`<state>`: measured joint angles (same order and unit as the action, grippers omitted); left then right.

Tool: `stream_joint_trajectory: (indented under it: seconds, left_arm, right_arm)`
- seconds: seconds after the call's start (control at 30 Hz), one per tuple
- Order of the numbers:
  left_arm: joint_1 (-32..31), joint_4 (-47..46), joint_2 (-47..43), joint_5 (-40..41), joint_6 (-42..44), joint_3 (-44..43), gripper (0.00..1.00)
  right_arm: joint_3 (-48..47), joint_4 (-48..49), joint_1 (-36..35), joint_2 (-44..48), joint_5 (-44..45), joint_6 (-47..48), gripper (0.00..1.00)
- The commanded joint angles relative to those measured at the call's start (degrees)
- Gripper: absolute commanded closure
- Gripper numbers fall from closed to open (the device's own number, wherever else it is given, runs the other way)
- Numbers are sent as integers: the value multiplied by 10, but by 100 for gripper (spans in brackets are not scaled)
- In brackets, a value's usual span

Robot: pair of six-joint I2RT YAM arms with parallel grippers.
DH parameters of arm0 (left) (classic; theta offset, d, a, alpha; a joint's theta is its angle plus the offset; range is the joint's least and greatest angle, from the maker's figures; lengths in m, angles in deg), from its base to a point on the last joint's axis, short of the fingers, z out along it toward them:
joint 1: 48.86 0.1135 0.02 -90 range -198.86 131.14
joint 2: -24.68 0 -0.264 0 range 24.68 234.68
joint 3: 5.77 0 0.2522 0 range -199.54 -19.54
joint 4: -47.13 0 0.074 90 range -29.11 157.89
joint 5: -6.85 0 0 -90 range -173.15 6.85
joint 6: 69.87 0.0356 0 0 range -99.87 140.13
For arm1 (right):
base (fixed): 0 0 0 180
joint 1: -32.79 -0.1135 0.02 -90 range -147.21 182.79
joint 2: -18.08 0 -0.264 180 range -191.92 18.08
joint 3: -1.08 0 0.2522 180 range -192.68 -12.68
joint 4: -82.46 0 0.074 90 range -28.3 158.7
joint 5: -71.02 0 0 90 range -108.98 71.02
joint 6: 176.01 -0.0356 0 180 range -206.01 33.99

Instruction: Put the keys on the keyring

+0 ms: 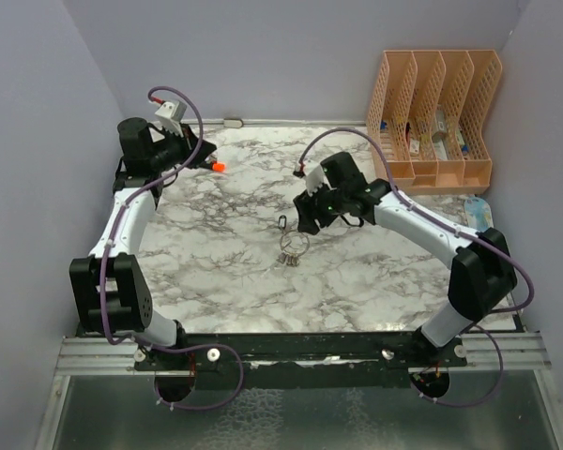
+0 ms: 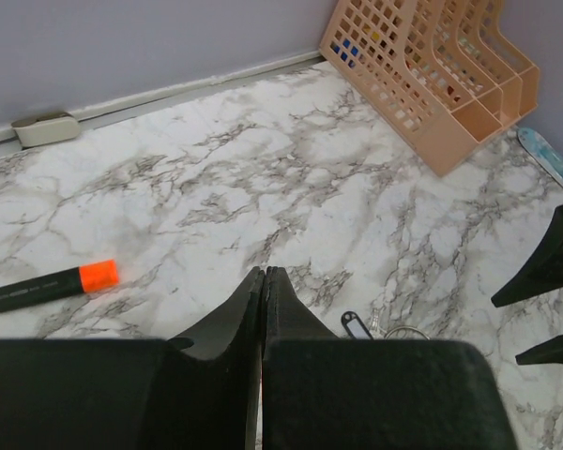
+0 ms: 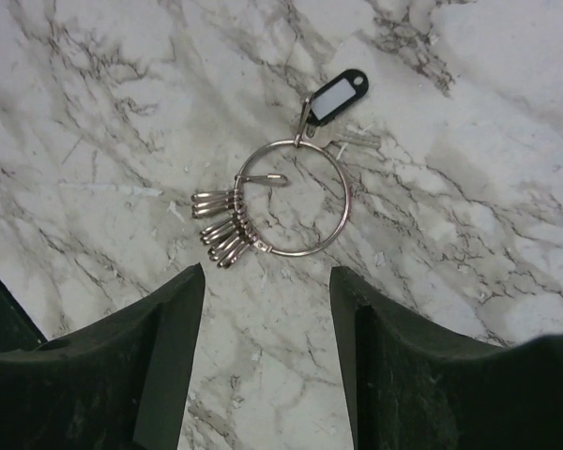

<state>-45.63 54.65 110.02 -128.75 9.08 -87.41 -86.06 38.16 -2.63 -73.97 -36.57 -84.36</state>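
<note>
Hovering tool: the right gripper (image 3: 266, 270) hangs above the marble table (image 3: 94, 112), its 2 fingers spread with nothing between them. The gap is aimed just short of the keyring, probably to line up a pick.
Keyring: the keyring (image 3: 345, 202) lies flat on the marble near the table's middle, in front of the right arm and well apart from the left one.
Bunch on the ring: a bunch of small silver pieces (image 3: 225, 230) is threaded on the ring's near side. They look like clips, not keys.
Tagged key: 1 tagged key (image 3: 333, 94), its dark tag holding a pale insert, lies at the ring's far edge and touches it. I cannot tell whether it is threaded on or only resting there.
Idle tool: the left gripper (image 2: 264, 272) is pressed fully closed and grips nothing. It is parked at the far left, likely to leave the right arm room.
Bystanders: the marker (image 2: 56, 284) lies near the left gripper, and the file organiser (image 1: 436, 112) stands in the far right corner. Neither looks to have a part in this job.
Next need: a thin wire ring lying flat gives little to pinch, so the fingers probably must come down astride its rim.
</note>
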Motion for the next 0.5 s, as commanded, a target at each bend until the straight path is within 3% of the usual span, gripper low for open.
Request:
stream_joint_trajectory:
  seconds: [0.0,0.27,0.47]
  left_arm:
    - [30,-3,-30,-23,-9,-4,100]
    - [53,-18,-26,-34,-21,12,100]
    - [59,-27,-22,-42,-26,14,100]
  right_arm:
    - [24,-15,-11,-2,18,58,46]
    - [107,49,-42,-33,27,157,70]
    - [168,149,-78,-36,51,230,71]
